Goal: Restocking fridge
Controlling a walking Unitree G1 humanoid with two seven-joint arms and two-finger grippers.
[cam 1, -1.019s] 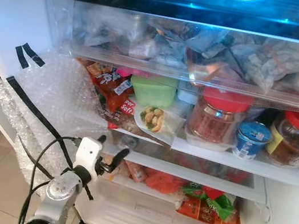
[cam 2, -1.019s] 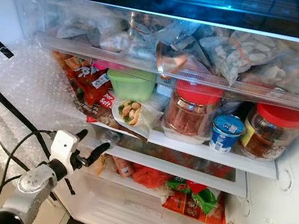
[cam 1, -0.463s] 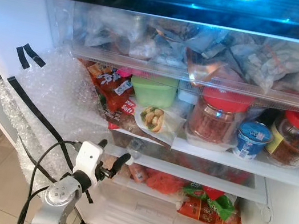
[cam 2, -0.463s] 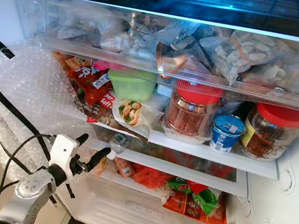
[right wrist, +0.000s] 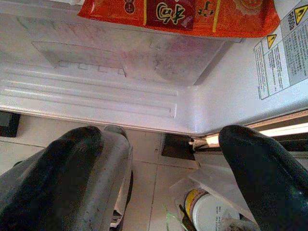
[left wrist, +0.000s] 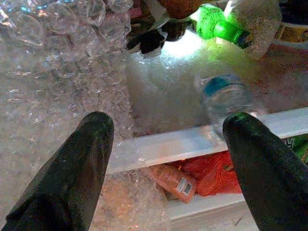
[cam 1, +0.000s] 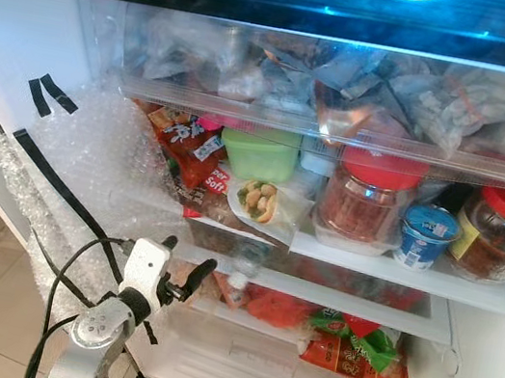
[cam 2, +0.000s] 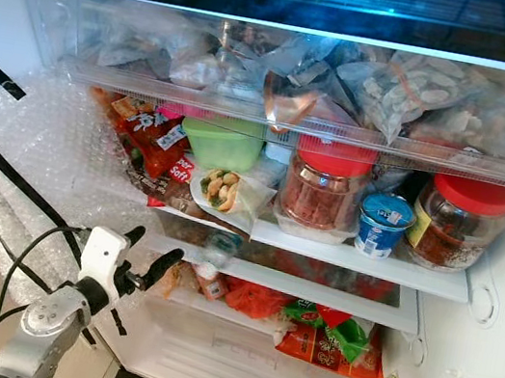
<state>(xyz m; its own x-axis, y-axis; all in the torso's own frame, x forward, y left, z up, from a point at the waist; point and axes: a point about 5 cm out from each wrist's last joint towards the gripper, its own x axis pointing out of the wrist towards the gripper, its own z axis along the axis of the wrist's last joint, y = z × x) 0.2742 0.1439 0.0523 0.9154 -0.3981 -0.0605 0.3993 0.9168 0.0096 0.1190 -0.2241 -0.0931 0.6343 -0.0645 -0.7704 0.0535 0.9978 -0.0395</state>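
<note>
Clear plastic water bottle (cam 1: 245,264), blue label band visible in the left wrist view, lies on the fridge's second shelf (cam 1: 332,293) just behind its white front edge, beside crinkled bubble wrap (cam 1: 99,172). Left gripper (cam 1: 181,270) sits just before that edge, fingers wide apart and empty. Right gripper (right wrist: 159,159), fingers spread wide, hangs low by the fridge's base.

I see a clear plastic water bottle (cam 1: 244,268) now lying on the second glass shelf (cam 1: 331,296), mid-frame — a second ago it was further left. My left gripper (cam 1: 186,265) has drawn back, lower left, fingers spread and empty.
</note>
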